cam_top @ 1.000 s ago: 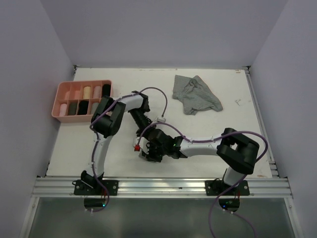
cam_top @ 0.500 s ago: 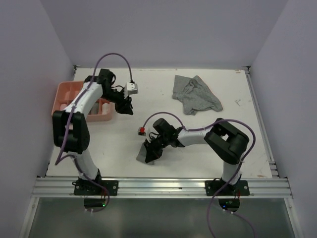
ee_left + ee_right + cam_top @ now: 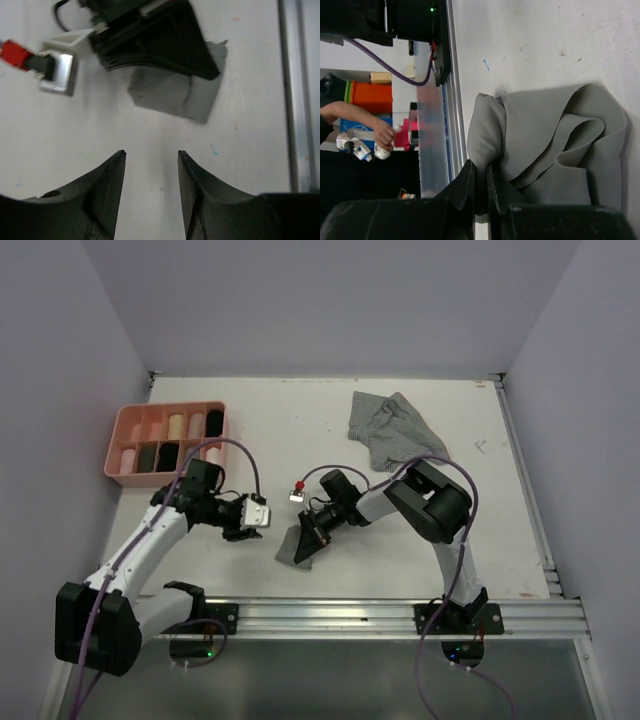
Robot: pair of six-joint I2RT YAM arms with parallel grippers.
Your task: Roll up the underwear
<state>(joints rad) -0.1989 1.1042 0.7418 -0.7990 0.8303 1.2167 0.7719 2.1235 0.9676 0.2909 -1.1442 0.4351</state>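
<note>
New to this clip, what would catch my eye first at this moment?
The right pincer pinches the edge of a folded grey underwear at the front centre of the table, with the left pincer hovering open just beside it. A crumpled striped underwear lies back right, and a pink tray holding rolls sits back left.

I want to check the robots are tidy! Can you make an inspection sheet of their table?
Surface: white table, a few small specks.
Job's things: grey underwear folded near the front rail; striped underwear crumpled at the back.
Clutter: pink tray holding rolls; one small pale bit, too small to tell.
Grippers: left gripper open, empty; right gripper shut on the grey underwear's edge.
Cables: purple cables loop above the table.
Surroundings: plain walls; metal rail in front.
</note>
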